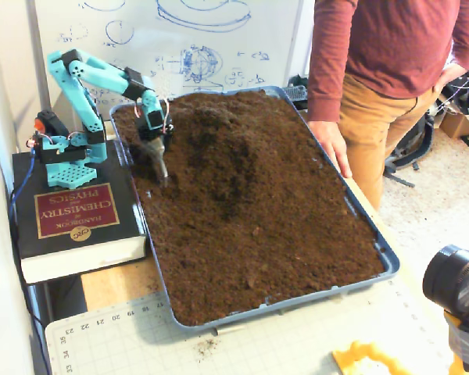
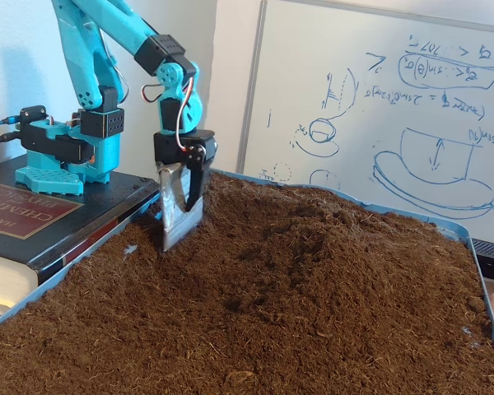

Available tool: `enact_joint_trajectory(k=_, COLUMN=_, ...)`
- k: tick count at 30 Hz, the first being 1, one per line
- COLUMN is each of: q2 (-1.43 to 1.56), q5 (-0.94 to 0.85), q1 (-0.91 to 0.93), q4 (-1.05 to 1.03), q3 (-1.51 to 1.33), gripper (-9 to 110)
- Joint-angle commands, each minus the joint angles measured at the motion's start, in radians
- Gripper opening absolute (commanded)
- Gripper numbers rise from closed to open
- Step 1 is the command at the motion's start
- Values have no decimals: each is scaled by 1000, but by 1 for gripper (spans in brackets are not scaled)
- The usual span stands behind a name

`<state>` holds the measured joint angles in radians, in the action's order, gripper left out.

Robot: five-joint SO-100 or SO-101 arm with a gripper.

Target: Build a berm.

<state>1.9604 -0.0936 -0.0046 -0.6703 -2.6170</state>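
Fixed views: both show a turquoise plastic robot arm (image 1: 94, 78) reaching over a wide blue plastic tray (image 1: 387, 262) filled with loose dark brown soil (image 1: 273, 226).
Arm base: it stands on a thick black hardback book with a red cover panel (image 1: 70, 215) at the left of the tray; the same book (image 2: 33, 218) shows at the near left of the low side view.
Gripper: the gripper (image 1: 159, 162) points down at the far left of the tray; in the low side view the gripper (image 2: 178, 230) carries a flat grey metal blade (image 2: 174, 210) whose lower edge meets the soil surface.
Jaws: narrow, the dark finger lying close beside the blade; I cannot tell whether anything is pinched between them.
Berm: the raised mound of soil (image 1: 219, 137) lies in the far half of the tray, just right of the gripper, sloping towards the flatter near soil; in the low side view the berm (image 2: 313, 239) rises right of the blade.
Background: a whiteboard with blue marker sketches (image 2: 412, 107) stands behind the tray.
Bystander: a person in a maroon top and tan trousers (image 1: 383, 70) stands at the right, one hand (image 1: 332, 144) by the tray rim.
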Motion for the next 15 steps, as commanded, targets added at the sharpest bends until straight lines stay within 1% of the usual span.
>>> enact_joint_trajectory(k=1, q2=12, q5=5, q1=-9, q4=9, q3=-18, gripper=0)
enact_joint_trajectory(k=7, q2=-94, q5=3, q1=-11, q4=14, q3=11, gripper=1)
enact_joint_trajectory(k=15, q2=-333, q5=5, q1=-9, q4=14, q3=272, gripper=1)
